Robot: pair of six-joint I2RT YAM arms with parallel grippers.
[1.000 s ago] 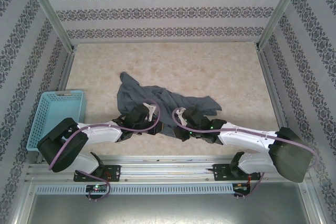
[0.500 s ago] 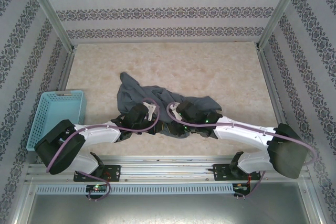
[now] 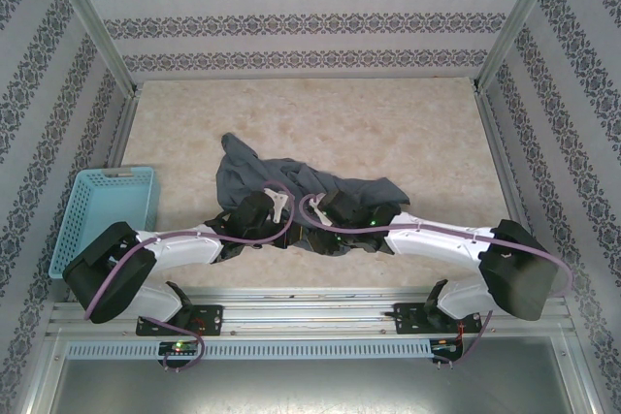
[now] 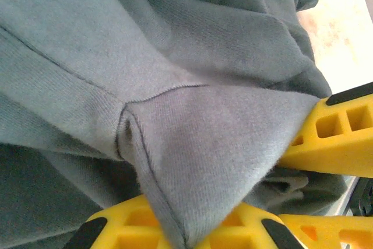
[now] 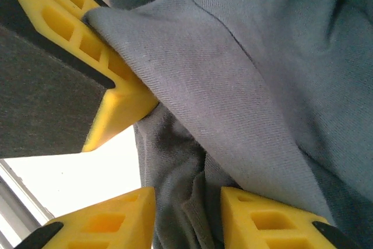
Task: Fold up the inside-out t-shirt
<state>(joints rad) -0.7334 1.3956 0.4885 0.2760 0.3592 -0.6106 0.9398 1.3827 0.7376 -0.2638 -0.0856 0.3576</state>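
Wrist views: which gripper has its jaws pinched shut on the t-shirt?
The left gripper: its jaws meet on a fold of the dark slate-grey cloth t-shirt. The right gripper has jaws apart, cloth between them.

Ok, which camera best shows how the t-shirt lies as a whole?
The top external view: the t-shirt lies crumpled on the table, most of its outline visible, the near edge under the arms. The wrist views give close-ups of grey folds, the left one a stitched seam.
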